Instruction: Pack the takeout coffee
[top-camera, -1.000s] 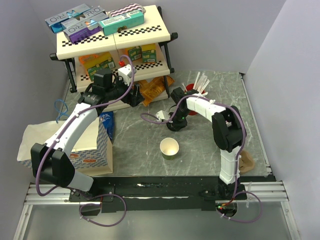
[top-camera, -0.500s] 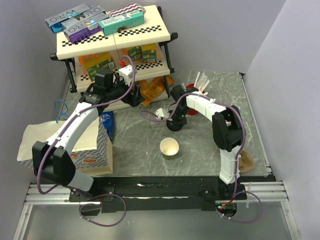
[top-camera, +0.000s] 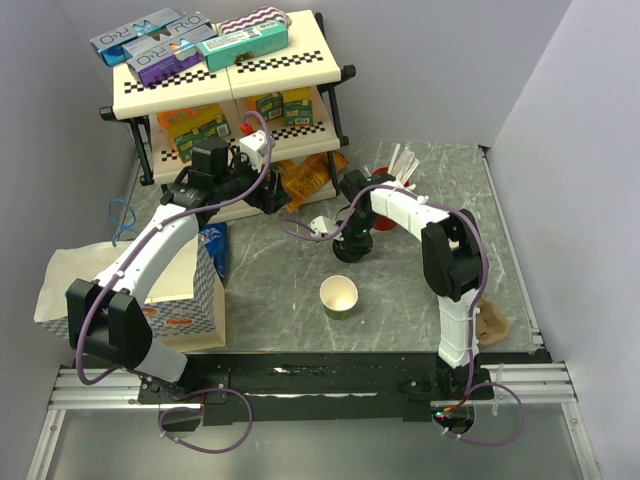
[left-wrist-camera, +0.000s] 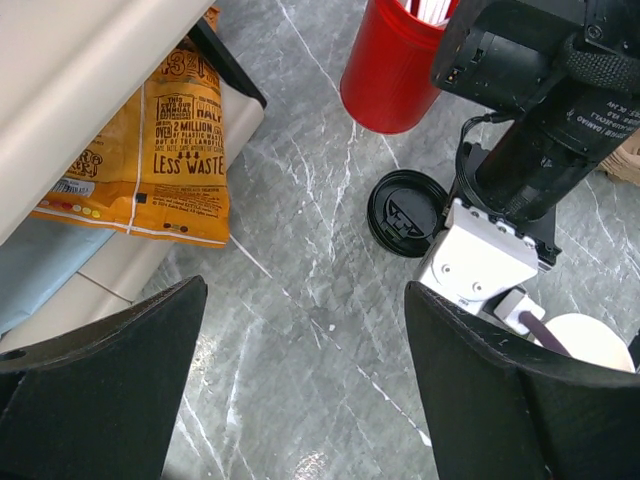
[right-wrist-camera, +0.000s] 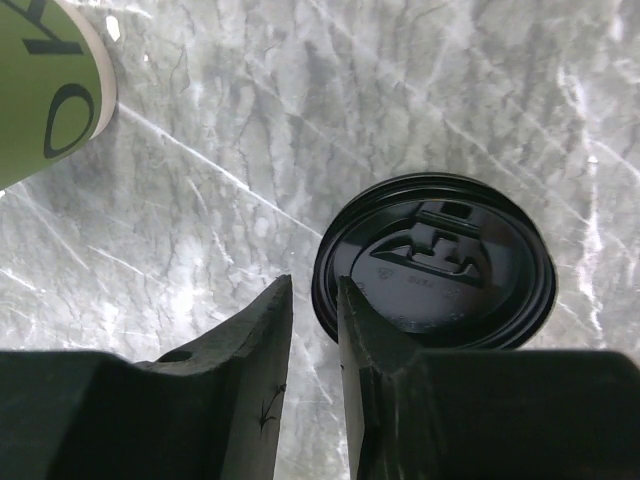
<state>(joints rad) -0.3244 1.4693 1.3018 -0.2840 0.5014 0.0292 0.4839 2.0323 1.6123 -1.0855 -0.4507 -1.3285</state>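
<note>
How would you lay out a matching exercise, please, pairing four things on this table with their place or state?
Things:
1. green cup
2. lid
3. red cup
4. orange bag

Place or state:
A. holds white sticks
B. lies flat on the table
C. tucked under a shelf board
D. stands upright, uncovered

Pairs: 1-D, 2-B, 3-A, 4-C
</note>
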